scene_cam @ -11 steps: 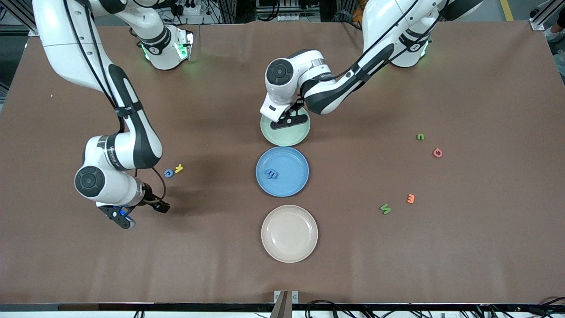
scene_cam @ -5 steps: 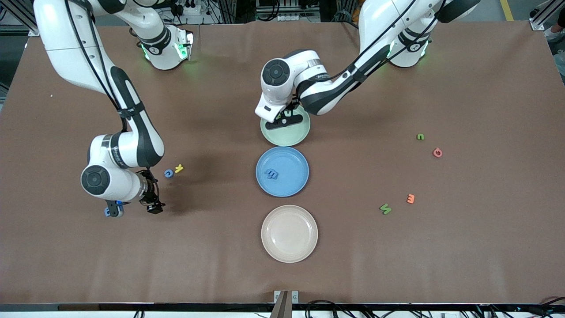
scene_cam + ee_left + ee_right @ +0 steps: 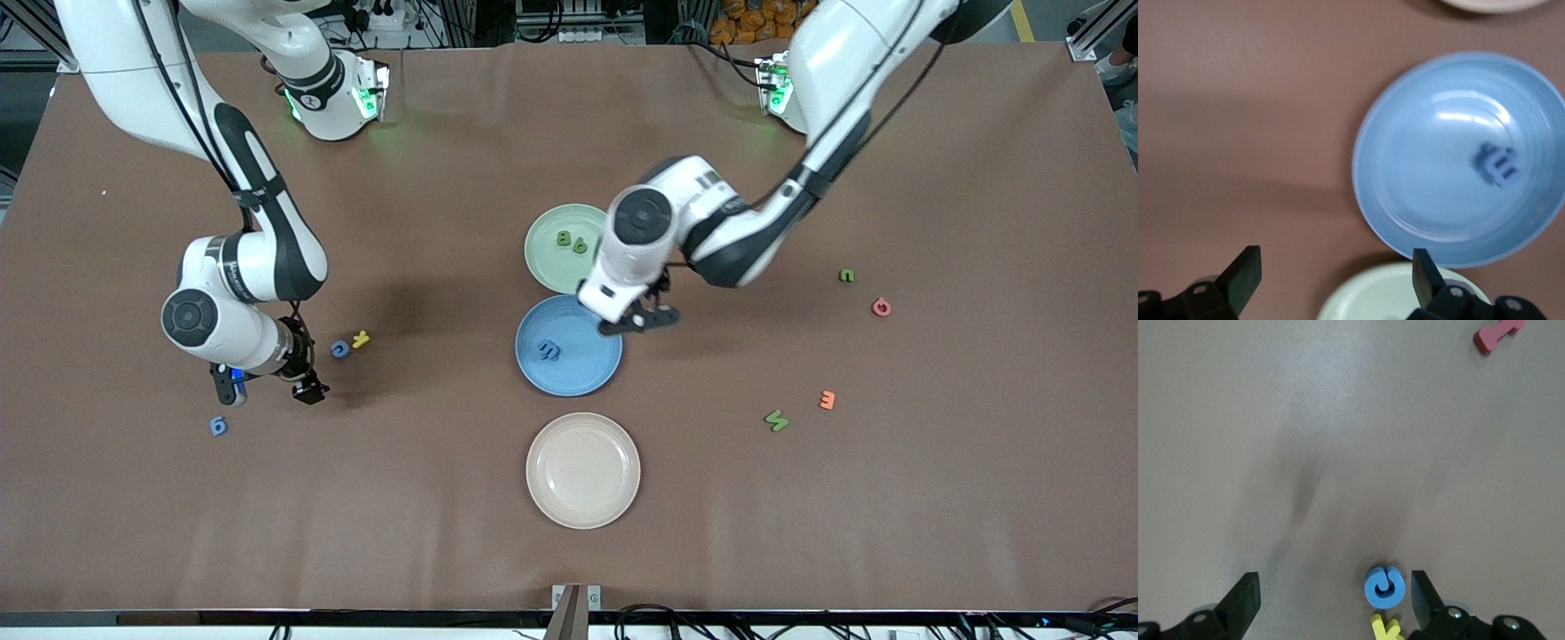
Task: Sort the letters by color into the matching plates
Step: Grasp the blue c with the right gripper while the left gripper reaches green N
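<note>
The pale green plate (image 3: 544, 265) holds two green letters (image 3: 571, 241). The blue plate (image 3: 578, 373) holds blue letters (image 3: 548, 350). My left gripper (image 3: 638, 322) is open and empty, over the blue plate's rim at the left arm's end. Its wrist view shows the blue plate (image 3: 1418, 173), the blue letters (image 3: 1498, 165) and the green plate (image 3: 1391, 297). My right gripper (image 3: 267, 391) is open and empty, low beside a blue round letter (image 3: 340, 349) and a yellow letter (image 3: 360, 339). Both show in the right wrist view: blue (image 3: 1385, 587), yellow (image 3: 1386, 630). A blue 6 (image 3: 218, 426) lies nearer the camera.
The cream plate (image 3: 582, 511) stands nearest the camera in the row of plates. Toward the left arm's end lie two green letters (image 3: 846, 276) (image 3: 776, 420), an orange one (image 3: 827, 400) and a pink one (image 3: 881, 307). A red piece (image 3: 1498, 335) shows in the right wrist view.
My left gripper has left the green plate and moved over the blue plate's rim; two green letters now show in the green plate. My right gripper moved off the blue 6 toward the blue round letter.
</note>
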### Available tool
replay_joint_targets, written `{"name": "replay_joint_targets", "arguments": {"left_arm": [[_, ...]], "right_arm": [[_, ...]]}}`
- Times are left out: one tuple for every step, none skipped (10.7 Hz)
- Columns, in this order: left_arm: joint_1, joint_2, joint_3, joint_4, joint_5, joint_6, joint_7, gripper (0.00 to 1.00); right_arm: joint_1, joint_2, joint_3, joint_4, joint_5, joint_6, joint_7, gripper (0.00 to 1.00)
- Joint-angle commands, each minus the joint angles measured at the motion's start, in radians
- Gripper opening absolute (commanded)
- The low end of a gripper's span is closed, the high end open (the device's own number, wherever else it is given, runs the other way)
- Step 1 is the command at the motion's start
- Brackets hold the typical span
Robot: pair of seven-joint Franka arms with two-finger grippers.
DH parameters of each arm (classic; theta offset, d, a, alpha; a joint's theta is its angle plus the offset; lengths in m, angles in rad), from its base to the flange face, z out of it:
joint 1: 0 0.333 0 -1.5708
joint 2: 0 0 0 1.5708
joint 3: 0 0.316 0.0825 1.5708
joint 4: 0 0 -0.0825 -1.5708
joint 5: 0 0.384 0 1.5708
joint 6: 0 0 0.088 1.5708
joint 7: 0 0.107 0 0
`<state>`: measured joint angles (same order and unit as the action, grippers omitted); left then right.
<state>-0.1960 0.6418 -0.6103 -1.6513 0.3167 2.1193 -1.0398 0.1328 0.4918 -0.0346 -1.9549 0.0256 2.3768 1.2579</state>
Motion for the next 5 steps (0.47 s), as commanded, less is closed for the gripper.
{"name": "replay_joint_targets", "arguments": {"left_arm": [[0.133,-0.037,-0.008,-0.012,0.022,-0.013,0.240,1.00],[0.171,-0.031,-0.008,-0.012,0.045,-0.002,0.345,1.00],[0.193,-0.025,-0.006,-0.012,0.076,0.005,0.413,1.00],[0.216,-0.021,-0.006,-0.010,0.082,0.014,0.438,1.00],[0.243,-0.019,-0.006,-0.012,0.111,0.048,0.487,1.00]], "right_arm": [[-0.016,-0.061,0.025,-0.119,0.002,0.106,-0.049,1.00],[-0.016,-0.061,0.027,-0.145,0.002,0.140,-0.051,1.00],[-0.016,-0.061,0.033,-0.176,0.002,0.183,-0.051,1.00],[-0.018,-0.062,0.033,-0.189,0.001,0.196,-0.052,1.00],[-0.016,-0.061,0.033,-0.199,0.000,0.202,-0.052,1.00]]}}
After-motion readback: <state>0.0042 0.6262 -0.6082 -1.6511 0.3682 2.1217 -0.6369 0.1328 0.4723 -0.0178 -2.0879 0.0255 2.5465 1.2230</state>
